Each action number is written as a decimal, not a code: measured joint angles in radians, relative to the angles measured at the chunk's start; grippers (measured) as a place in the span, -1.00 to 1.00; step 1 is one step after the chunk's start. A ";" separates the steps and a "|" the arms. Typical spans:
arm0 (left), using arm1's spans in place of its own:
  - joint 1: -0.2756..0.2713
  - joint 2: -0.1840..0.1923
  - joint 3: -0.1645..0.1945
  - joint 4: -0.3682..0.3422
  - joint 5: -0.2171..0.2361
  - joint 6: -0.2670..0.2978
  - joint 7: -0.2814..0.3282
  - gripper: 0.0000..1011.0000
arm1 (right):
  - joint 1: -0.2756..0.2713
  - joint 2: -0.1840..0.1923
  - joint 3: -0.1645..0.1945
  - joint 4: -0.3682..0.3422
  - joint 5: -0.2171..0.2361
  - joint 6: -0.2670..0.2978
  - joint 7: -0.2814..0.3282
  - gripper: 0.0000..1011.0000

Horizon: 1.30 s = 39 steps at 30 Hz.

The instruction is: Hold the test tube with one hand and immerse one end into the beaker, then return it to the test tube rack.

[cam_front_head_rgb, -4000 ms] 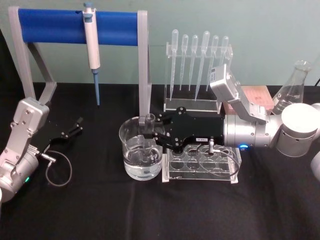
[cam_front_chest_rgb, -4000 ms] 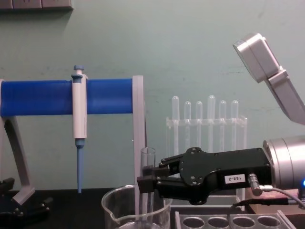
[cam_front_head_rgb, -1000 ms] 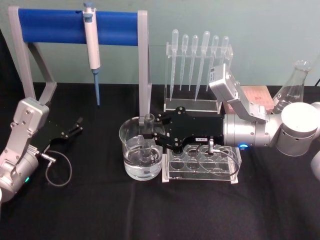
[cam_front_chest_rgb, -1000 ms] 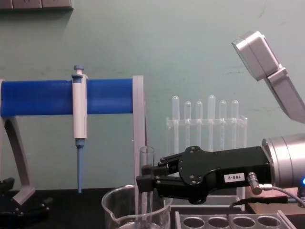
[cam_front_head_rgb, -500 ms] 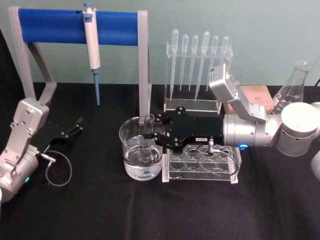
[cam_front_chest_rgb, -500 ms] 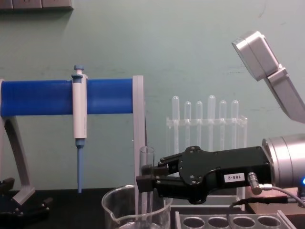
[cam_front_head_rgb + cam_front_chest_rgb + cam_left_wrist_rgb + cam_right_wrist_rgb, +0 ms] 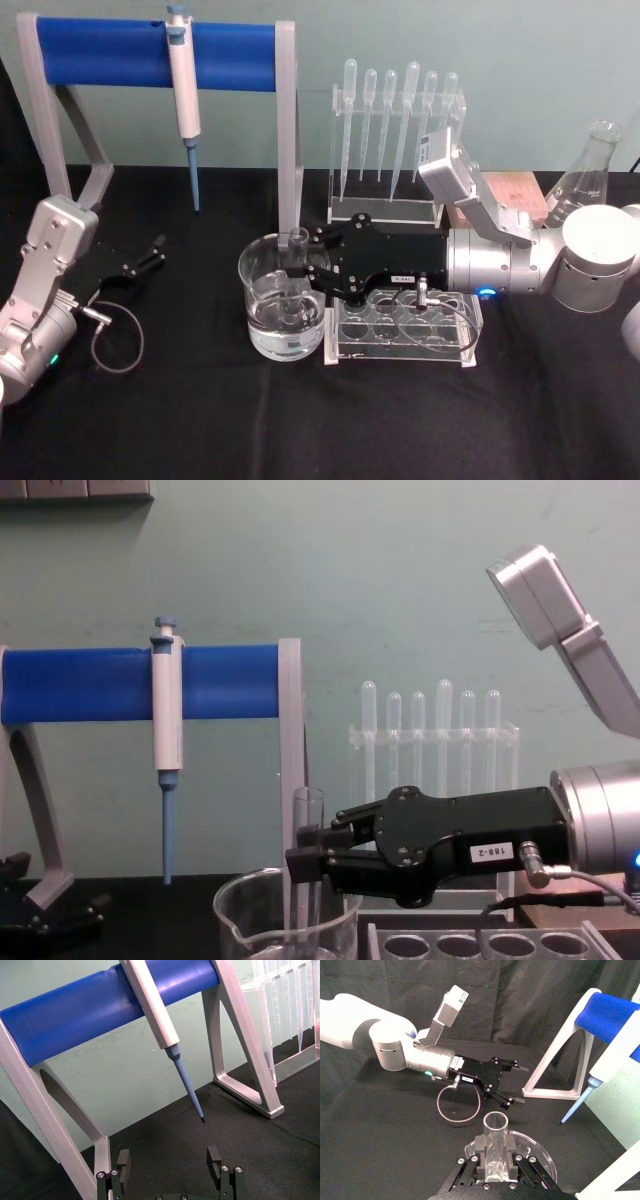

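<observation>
On the left of the black tabletop (image 7: 200, 420) the left arm rests low, its left tool (image 7: 169, 1160) with fingers apart and nothing between them, pointing toward a grey stand with a blue crossbar (image 7: 110, 50). A white and blue micropipette (image 7: 183, 90) hangs from that bar. Near the middle stands the beaker (image 7: 262, 300), holding clear liquid. The test tube (image 7: 309, 815) is upright over it, mouth up, its lower part reaching down past the beaker's rim; whether the rounded end is under the liquid cannot be told. The right tool (image 7: 305, 855), black with a small white label, reaches in from the right and is clamped on the tube's upper part, just below the mouth. Under the right arm, just beside the beaker, sits the test tube rack (image 7: 400, 330) with round holes. Behind it a clear holder carries a row of plastic pipettes (image 7: 395, 130), and a glass flask (image 7: 580, 185) stands at the far right.
</observation>
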 joint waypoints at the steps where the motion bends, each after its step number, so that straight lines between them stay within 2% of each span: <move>1: 0.000 0.000 0.000 0.000 0.000 0.000 0.000 0.98 | 0.000 0.000 0.000 0.000 0.000 0.000 0.000 -0.53; 39: 0.000 0.000 0.000 0.000 0.000 0.000 0.000 0.98 | 0.000 0.000 0.000 0.000 0.000 0.000 0.000 -0.53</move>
